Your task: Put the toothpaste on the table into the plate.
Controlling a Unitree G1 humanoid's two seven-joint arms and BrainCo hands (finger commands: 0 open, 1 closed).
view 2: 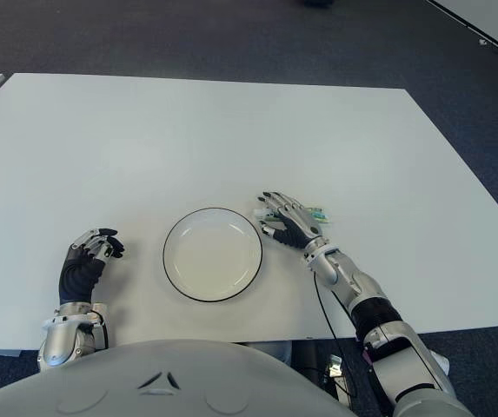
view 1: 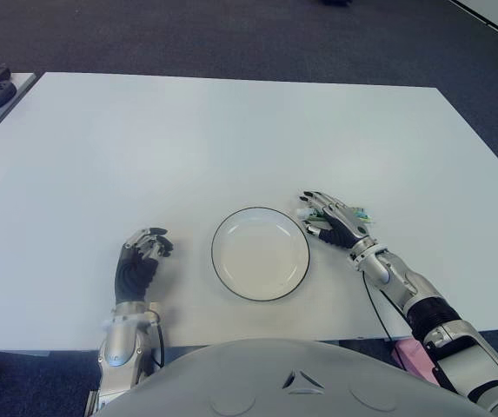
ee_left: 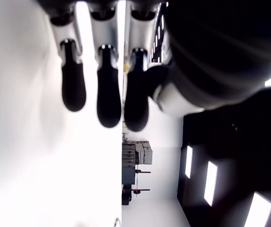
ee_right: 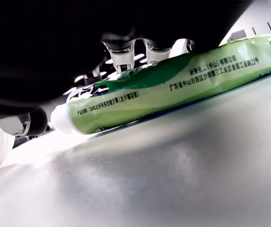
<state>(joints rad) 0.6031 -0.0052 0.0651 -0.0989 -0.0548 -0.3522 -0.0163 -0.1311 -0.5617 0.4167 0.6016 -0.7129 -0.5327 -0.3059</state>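
Toothpaste [ee_right: 173, 80], a green tube, lies on the white surface [view 1: 231, 130] right of center, just beside the plate [view 1: 260, 254], under my right hand [view 1: 334, 221], whose fingers drape over it, not visibly clamped. It looks light, soft and slippery, so I would pinch the mid-body; my left hand [view 1: 140, 261], lower left, is loosely curled and empty.

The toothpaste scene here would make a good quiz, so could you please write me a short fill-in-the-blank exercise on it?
1. The toothpaste lies under the robot's ____ hand.
2. The plate holds ____.
3. Seen from the head, the tube lies to the ____ of the plate.
4. The left hand shows on the plate's ____ side.

Missing words: right; nothing; right; left
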